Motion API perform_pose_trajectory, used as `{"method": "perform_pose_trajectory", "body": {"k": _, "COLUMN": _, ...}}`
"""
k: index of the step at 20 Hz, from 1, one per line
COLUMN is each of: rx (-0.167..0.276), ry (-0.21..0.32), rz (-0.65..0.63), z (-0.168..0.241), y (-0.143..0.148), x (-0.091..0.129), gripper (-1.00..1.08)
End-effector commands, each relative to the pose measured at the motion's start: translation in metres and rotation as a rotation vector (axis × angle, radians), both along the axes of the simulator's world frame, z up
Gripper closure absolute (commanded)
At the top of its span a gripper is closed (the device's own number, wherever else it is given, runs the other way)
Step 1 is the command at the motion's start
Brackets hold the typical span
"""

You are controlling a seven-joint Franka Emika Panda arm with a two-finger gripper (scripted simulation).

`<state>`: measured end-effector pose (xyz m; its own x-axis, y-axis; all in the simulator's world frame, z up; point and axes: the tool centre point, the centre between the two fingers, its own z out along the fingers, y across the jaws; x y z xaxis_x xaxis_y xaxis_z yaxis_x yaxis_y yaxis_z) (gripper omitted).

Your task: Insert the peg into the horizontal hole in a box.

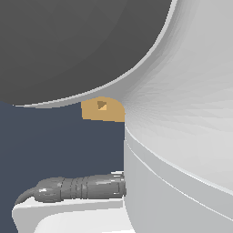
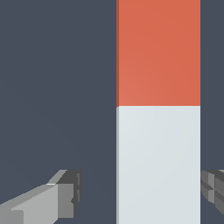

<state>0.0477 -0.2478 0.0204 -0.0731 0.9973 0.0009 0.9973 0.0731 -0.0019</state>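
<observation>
Two grey gripper fingers (image 2: 65,194) spread wide either side of slim orange-red peg w/ pale grey-white end (image 2: 158,131), not touching it. Tan box (image 1: 103,110) w/ small dark hole (image 1: 102,105) shows partly behind robot arm (image 1: 182,136).

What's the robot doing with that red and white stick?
The robot arm is lining its gripper up over the peg. One finger sits on each side of the peg's white end, with gaps showing, so the jaws are open and nothing is grabbed yet. In the exterior view the arm blocks most of the scene, but the tan box with its hole peeks out behind it, waiting.
</observation>
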Motion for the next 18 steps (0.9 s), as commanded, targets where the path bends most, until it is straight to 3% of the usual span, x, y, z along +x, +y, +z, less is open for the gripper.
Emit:
{"method": "perform_pose_trajectory", "body": {"k": 1, "rx": -0.001, "ry": -0.002, "rz": 0.0, "z": -0.0021, "y": -0.0007, "x": 0.0014, "gripper": -0.92}}
{"method": "perform_pose_trajectory", "body": {"k": 2, "rx": -0.001, "ry": -0.002, "rz": 0.001, "z": -0.0021, "y": -0.0003, "x": 0.0017, "gripper": -0.92}}
{"method": "perform_pose_trajectory", "body": {"k": 3, "rx": -0.001, "ry": -0.002, "rz": 0.001, "z": -0.0021, "y": -0.0003, "x": 0.0017, "gripper": 1.08}}
{"method": "perform_pose_trajectory", "body": {"k": 18, "rx": 0.0, "ry": -0.001, "rz": -0.002, "z": -0.0017, "y": 0.0025, "x": -0.0004, "gripper": 1.08}}
